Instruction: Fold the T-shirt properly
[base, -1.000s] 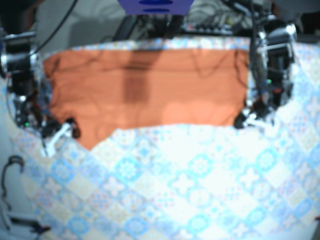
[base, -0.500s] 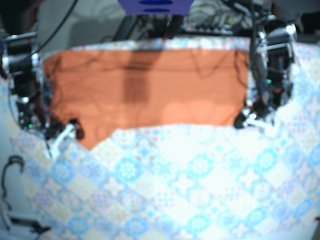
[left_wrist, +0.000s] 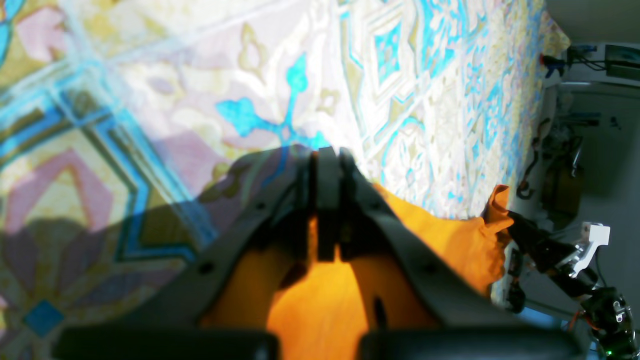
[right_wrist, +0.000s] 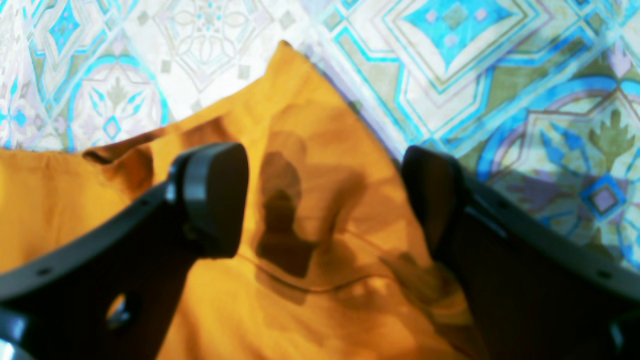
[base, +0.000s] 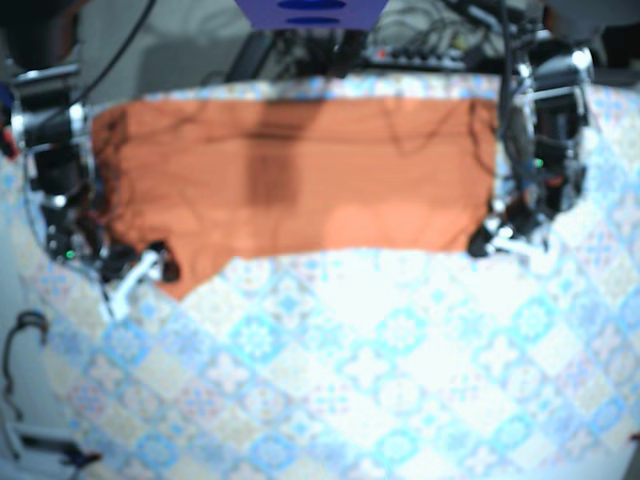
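An orange T-shirt (base: 300, 180) lies spread flat across the back of the table, with a pointed corner (base: 180, 285) hanging toward the front on the left. In the right wrist view my right gripper (right_wrist: 325, 200) is open, its two fingers straddling that pointed corner (right_wrist: 300, 165) from just above. In the base view this gripper (base: 150, 268) sits at the shirt's lower left. My left gripper (left_wrist: 326, 200) is shut on the T-shirt's (left_wrist: 450, 235) front edge, fingertips reaching over the tablecloth. It shows in the base view at the shirt's lower right corner (base: 488, 240).
A patterned blue and white tablecloth (base: 380, 370) covers the table. Cables and electronics (base: 420, 45) crowd the back edge, beside a blue object (base: 310, 12). Both arm bases stand at the shirt's left and right ends. Loose cables (base: 25, 330) hang off the table's left side.
My right gripper has moved rightward and slightly forward onto the shirt's pointed lower-left corner. The left gripper and the shirt have stayed put.
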